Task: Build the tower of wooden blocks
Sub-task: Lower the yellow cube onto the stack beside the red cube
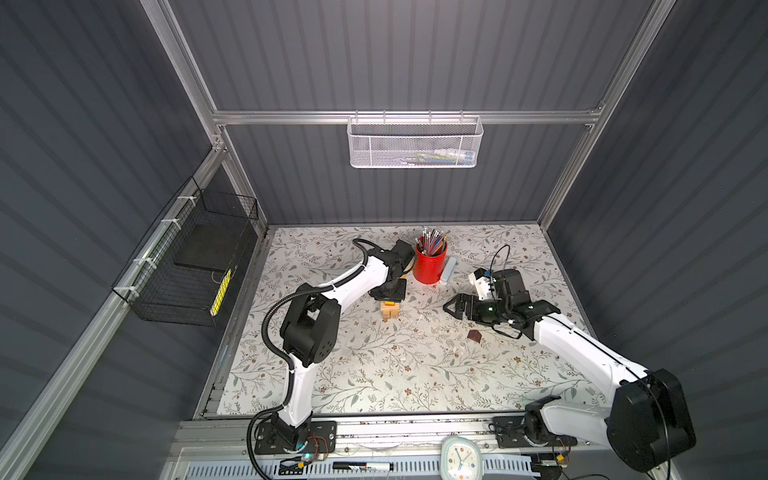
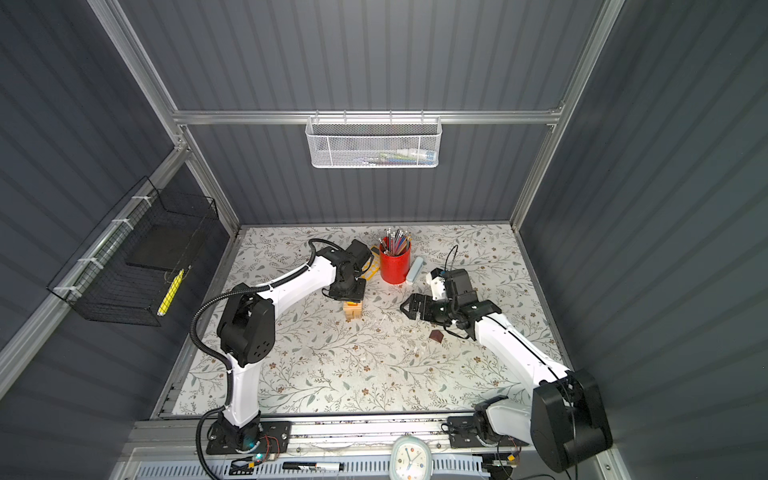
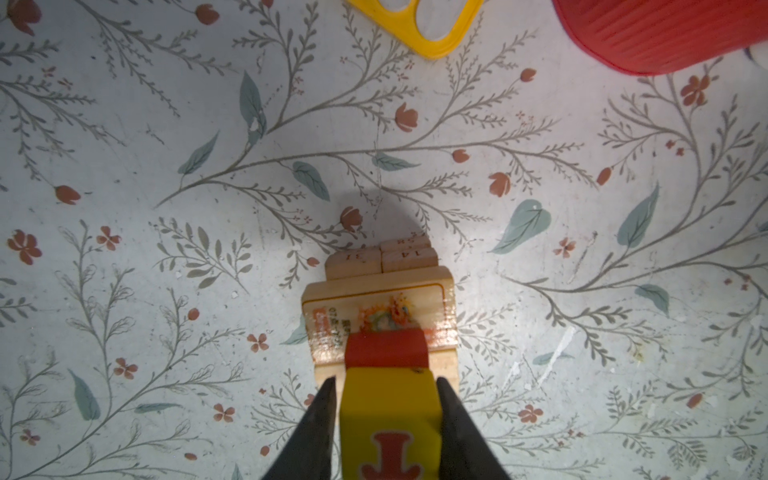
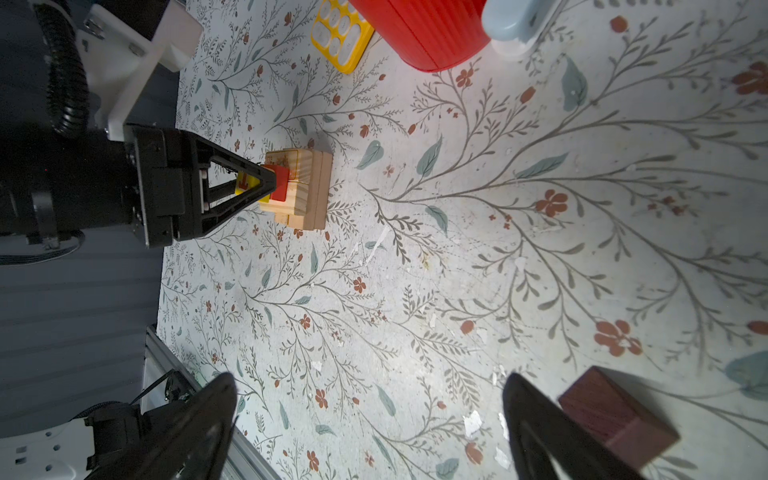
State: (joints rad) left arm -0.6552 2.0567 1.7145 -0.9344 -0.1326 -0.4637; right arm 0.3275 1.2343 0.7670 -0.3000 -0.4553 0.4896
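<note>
Wood block tower (image 1: pixel 390 311) stands on the floral bench (image 1: pixel 374 374), near the red pencil cup (image 1: pixel 430 266). It has pale oblong blocks (image 3: pixel 382 266) at the bottom, a red cube (image 3: pixel 386 351) on them and the yellow lettered cube (image 3: pixel 390 419) uppermost. The left pincer (image 3: pixel 386 380) flanks that yellow cube closely on both sides (whether it presses or merely sits beside it, I cannot tell). The right pincer (image 4: pixel 370 382) hangs with its fingers wide apart, holding nothing. The dark brown roof piece (image 4: pixel 615 415) lies on the bench just beside one finger.
</note>
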